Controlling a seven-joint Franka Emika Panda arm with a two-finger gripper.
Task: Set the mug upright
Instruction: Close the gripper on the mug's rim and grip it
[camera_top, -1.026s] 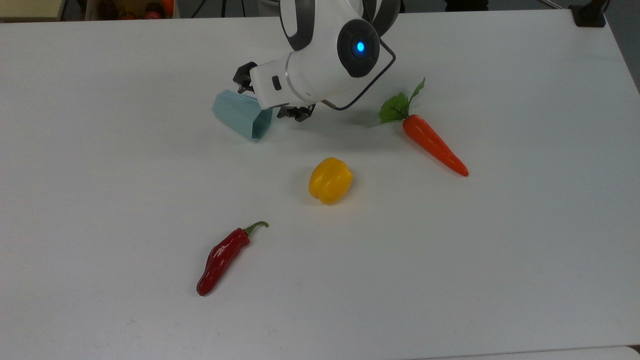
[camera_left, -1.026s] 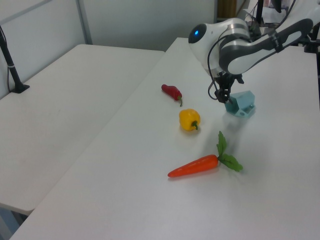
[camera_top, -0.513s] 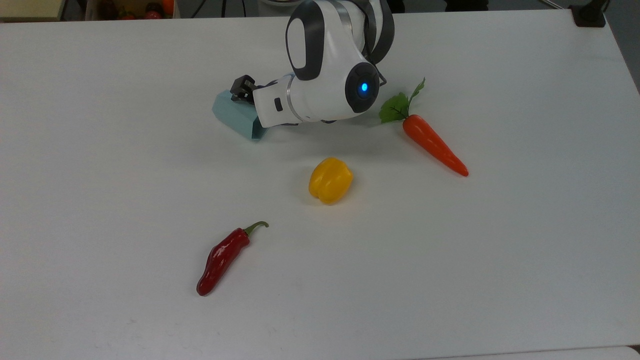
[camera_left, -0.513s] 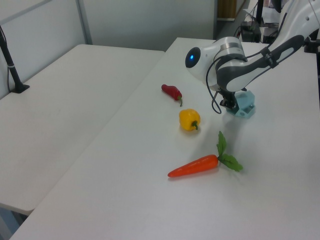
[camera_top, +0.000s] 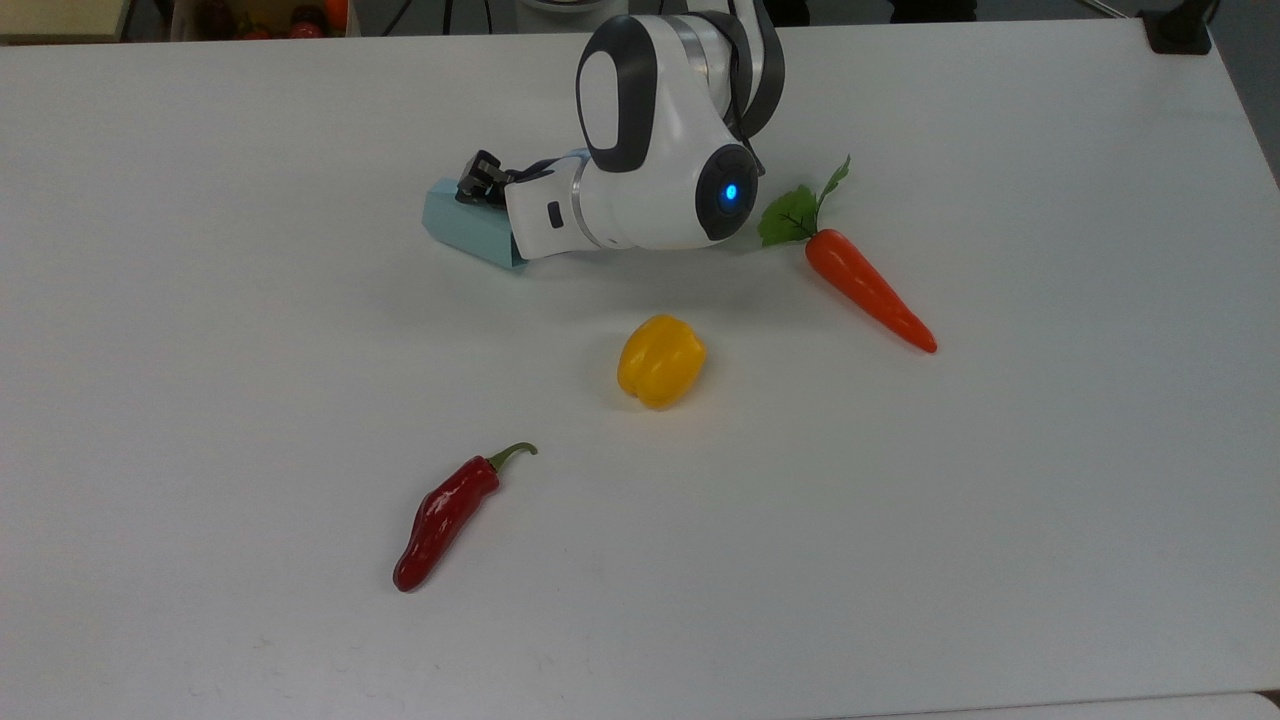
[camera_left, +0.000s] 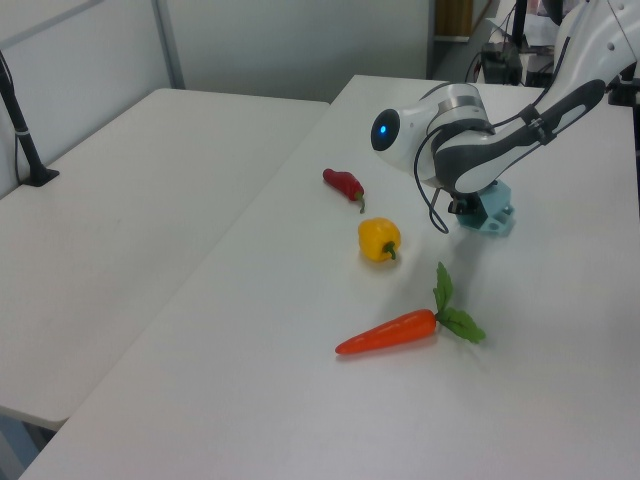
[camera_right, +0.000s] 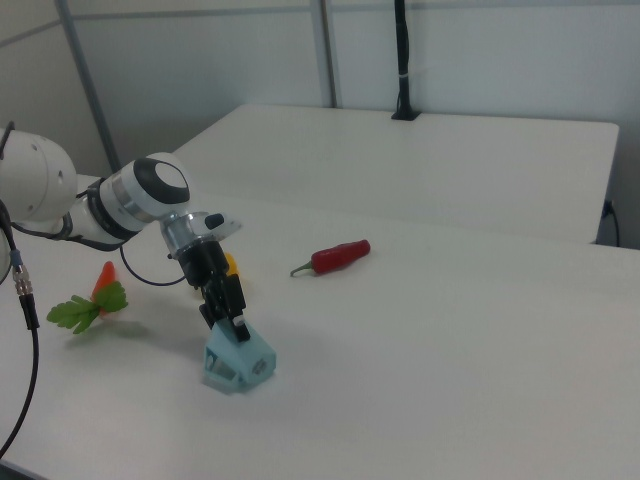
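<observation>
Task progress: I am judging the work as barely begun; the mug (camera_right: 238, 362) is lying on its side on the white table (camera_top: 900, 520), not upright.
Done so far: I am seeing the pincer (camera_right: 229, 326) down at the mug, pressing on or just above its upper side in the right view; nothing is lifted.
Left to do: I am reckoning that a grip, a tip onto the narrower base and a release are all outstanding.
Pincer state: I cannot tell whether it is released or clenched; one black finger is showing at the mug in the top view, but the wrist is covering part of the pincer there.
Mug place: in the top view the mug (camera_top: 466, 227) is sticking out from under the pincer (camera_top: 480, 190) toward the top view's left, with its wide mouth end tucked beneath the wrist.
Mug contents: I am looking at its open side in the left view (camera_left: 488, 214) and cannot make out anything inside.
Other containers: I am finding none on the table.
Yellow pepper: it (camera_top: 660, 360) is sitting near the pincer, below it in the top view, apart from the mug.
Carrot: it (camera_top: 868, 288) is lying well off to the top view's right of the pincer, leaves toward the arm.
Red chilli: it (camera_top: 445, 515) is lying well apart, lower in the top view.
Risk: I am guessing the faceted plastic may slide rather than pivot.
</observation>
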